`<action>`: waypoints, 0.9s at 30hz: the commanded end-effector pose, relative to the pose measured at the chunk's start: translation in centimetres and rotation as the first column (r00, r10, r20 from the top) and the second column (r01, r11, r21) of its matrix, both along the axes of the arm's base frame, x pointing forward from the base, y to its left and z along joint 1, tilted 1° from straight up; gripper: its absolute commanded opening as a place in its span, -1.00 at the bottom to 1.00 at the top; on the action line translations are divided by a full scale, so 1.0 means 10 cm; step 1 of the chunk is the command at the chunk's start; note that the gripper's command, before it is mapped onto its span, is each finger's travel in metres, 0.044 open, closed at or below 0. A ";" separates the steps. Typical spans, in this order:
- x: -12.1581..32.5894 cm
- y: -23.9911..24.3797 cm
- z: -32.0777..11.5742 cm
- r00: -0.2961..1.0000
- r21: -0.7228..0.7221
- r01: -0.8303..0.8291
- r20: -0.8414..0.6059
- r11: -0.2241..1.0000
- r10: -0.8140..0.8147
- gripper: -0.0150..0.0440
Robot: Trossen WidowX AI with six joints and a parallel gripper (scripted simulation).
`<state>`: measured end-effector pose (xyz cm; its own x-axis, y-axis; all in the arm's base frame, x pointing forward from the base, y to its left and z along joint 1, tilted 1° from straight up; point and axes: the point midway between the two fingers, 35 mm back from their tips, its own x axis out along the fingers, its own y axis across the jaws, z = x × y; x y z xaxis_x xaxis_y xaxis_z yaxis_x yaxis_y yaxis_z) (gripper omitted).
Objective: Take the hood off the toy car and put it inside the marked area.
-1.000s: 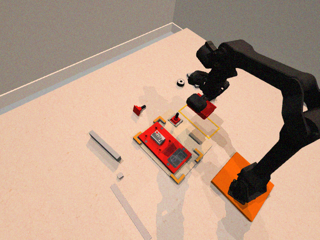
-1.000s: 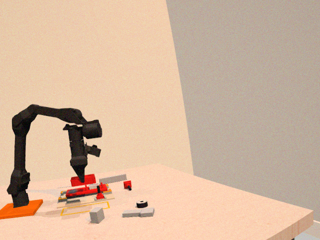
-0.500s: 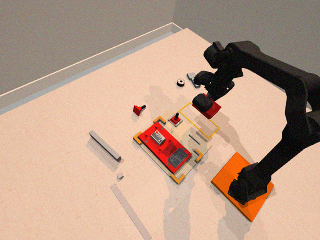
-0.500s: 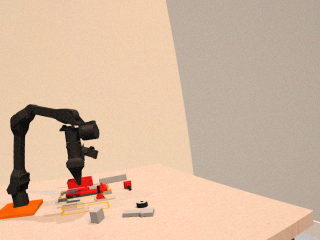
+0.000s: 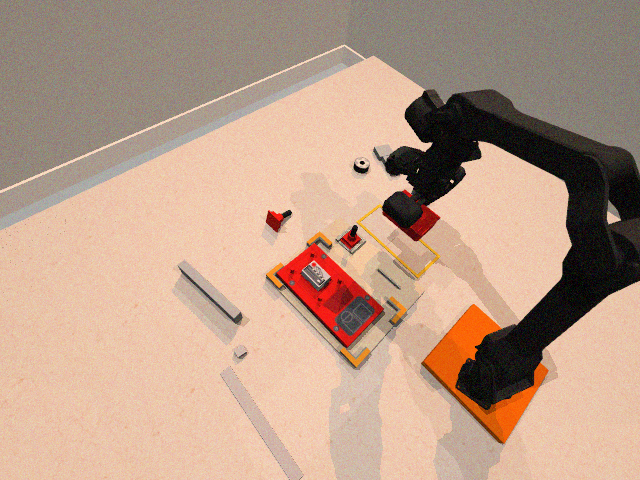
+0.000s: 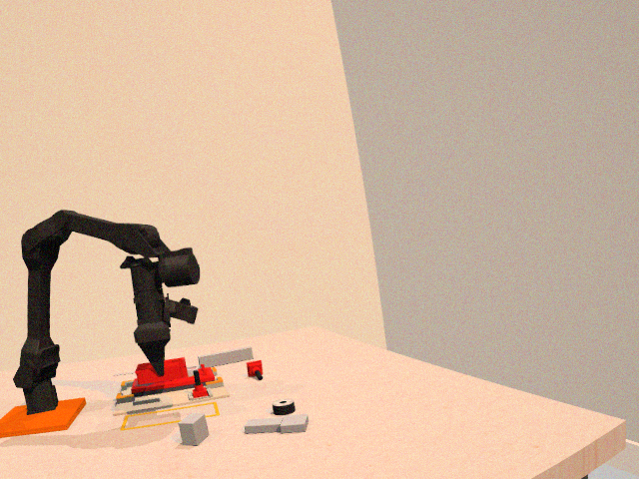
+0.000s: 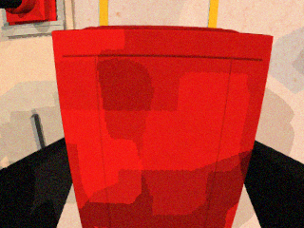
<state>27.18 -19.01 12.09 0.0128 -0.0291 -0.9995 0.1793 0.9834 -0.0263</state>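
The red hood (image 5: 428,223) (image 6: 175,368) (image 7: 157,95) hangs in the air, held from both sides by my gripper (image 5: 416,210) (image 6: 161,372) (image 7: 159,147), which is shut on it. The marked area is a yellow outline (image 5: 369,213) (image 6: 155,424) (image 7: 104,11) on the table. In the top view the hood overlaps the outline's upper right side and hides part of it; in the wrist view two yellow lines run out from beyond the hood. The red toy car (image 5: 309,295) (image 6: 175,385) sits apart from the hood, its grey engine block (image 5: 316,274) exposed.
A red piece with a black knob (image 5: 351,238) (image 6: 200,393) (image 7: 33,11) stands between car and outline. A thin dark rod (image 5: 388,278) (image 7: 38,130) lies nearby. Orange corner brackets (image 5: 319,239) surround the car. A wheel (image 5: 361,164) (image 6: 283,407) and a grey block (image 6: 193,429) lie around the outline.
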 end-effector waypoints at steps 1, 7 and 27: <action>0.00 -0.01 -0.04 1.000 -0.003 -0.004 -0.003 1.000 0.004 -0.49; 0.00 -0.01 -0.10 1.000 -0.003 -0.004 -0.003 1.000 0.004 -0.49; 0.00 -0.02 -0.27 1.000 -0.003 -0.004 -0.003 1.000 0.004 -0.49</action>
<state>27.27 -19.14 9.71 0.0128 -0.0292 -0.9995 0.1793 0.9834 -0.0264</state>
